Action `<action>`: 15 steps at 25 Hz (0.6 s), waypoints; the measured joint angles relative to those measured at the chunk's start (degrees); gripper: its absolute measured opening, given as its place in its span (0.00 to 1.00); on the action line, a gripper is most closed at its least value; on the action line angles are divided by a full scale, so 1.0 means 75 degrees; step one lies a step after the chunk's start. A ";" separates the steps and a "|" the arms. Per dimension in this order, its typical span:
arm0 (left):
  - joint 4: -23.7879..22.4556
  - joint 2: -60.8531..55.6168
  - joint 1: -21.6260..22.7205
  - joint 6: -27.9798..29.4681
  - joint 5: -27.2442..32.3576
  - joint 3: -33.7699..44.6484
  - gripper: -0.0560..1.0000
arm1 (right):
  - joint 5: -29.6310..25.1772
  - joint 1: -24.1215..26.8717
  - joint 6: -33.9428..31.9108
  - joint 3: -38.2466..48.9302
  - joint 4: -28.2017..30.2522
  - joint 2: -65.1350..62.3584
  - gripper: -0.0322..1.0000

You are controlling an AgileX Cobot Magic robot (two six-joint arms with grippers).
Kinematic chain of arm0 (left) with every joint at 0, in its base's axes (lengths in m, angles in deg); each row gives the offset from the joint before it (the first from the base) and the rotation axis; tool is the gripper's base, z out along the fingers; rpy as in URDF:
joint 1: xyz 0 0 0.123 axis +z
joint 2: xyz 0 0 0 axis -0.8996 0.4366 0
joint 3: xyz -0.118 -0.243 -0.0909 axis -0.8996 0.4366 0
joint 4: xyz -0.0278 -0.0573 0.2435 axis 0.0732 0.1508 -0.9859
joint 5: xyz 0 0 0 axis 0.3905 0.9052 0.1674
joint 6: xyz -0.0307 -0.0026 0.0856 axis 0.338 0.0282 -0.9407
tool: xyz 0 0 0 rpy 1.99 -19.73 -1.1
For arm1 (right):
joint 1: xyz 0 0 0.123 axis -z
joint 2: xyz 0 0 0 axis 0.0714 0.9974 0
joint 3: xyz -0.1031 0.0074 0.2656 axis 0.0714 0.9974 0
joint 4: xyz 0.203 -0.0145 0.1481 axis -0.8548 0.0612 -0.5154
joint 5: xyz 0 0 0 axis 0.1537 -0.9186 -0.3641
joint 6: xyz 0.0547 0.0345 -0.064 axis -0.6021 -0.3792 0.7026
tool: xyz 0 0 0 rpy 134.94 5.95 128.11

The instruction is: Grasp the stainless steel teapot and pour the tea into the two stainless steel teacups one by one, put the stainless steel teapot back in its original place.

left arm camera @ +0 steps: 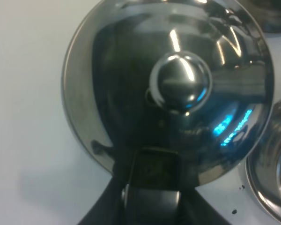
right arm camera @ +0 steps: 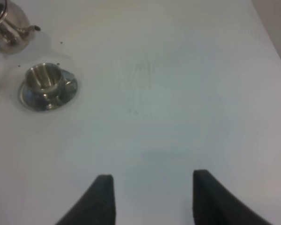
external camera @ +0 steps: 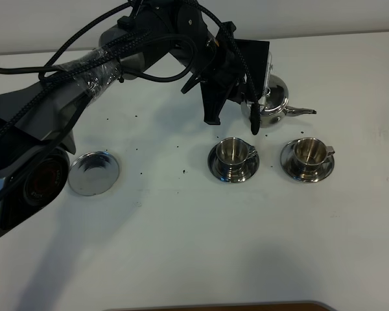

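Your left tool (left arm camera: 152,190) is closed on the handle of the stainless steel teapot (external camera: 277,98), which is held up in the air just behind the first teacup (external camera: 235,154) and the second teacup (external camera: 307,154), well apart from its bare coaster (external camera: 94,173). Your right tool (right arm camera: 152,197) is open and holds nothing. I judge that pouring and return are left.

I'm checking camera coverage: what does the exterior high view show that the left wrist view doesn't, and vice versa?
Only exterior high: the coaster disc, standing bare, the left teacup and the right teacup whole on saucers, and the spout. Only left wrist: the lid knob close up, and the left gripper clamping the handle. Both: the stainless steel teapot.
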 joint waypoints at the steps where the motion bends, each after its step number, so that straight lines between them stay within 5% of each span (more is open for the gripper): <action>1: 0.0000 0.0000 0.0000 -0.0009 0.0000 0.0000 0.31 | 0.0000 0.0000 0.0000 0.0000 0.0000 0.0000 0.40; 15: -0.0999 0.0000 -0.0006 -0.0438 0.0260 0.0000 0.31 | 0.0000 0.0000 0.0000 0.0000 0.0000 0.0000 0.40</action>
